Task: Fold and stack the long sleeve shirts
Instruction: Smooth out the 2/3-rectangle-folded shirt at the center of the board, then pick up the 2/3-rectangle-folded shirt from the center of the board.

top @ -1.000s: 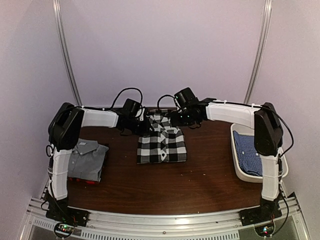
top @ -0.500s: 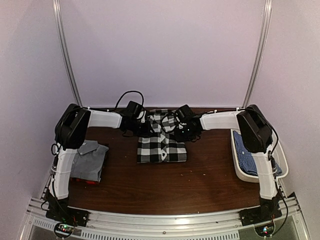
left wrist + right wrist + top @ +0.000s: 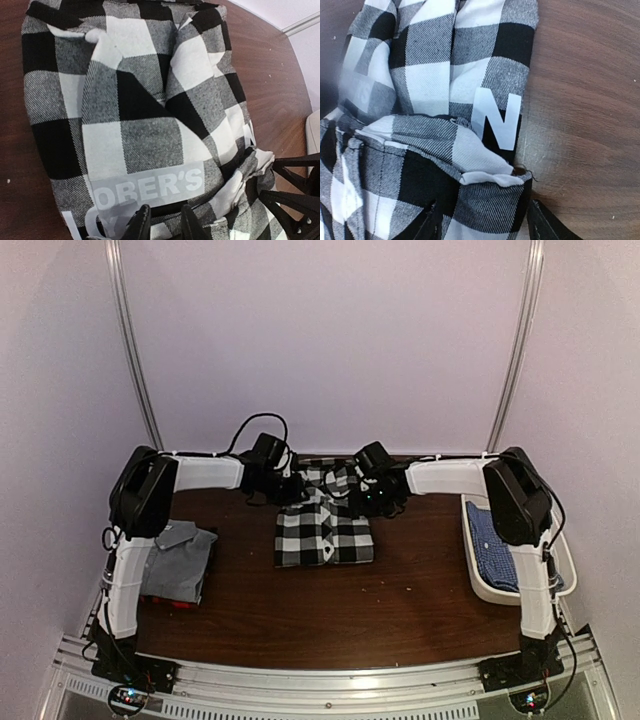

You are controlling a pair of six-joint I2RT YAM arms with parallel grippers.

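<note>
Top cam looked down from behind me, wide. Both my wrist cams faced down, close on the same checked shirt (image 3: 323,530).

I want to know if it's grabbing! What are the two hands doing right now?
Left hand: part open, at the check shirt but not gripping it yet.
Right hand: open, straddling the same shirt.
</note>
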